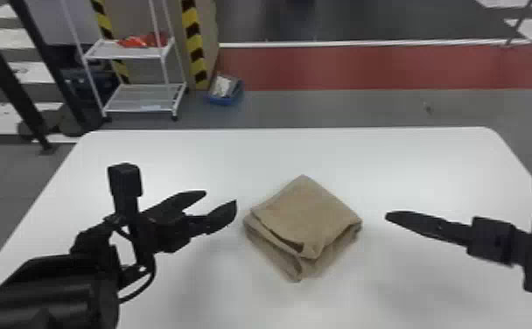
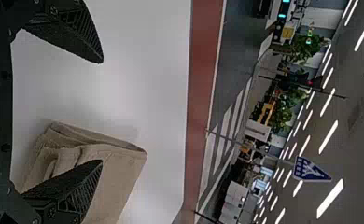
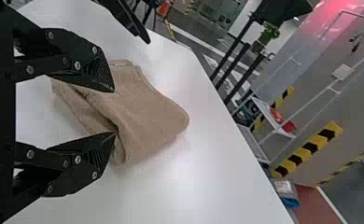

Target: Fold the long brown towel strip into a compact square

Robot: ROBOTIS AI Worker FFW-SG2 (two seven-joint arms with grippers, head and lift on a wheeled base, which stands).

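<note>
White tabletop bears the folded, square brown cloth towel, three o'clock from my spread black left gripper, nine from my parted black right gripper, and snagging its loose six-o'clock flap could undo everything.

right arm cut off, red items indistinct

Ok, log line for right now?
towel folded on table | layers offset at near corner | left gripper open, left of towel | right gripper open, right of towel
</note>
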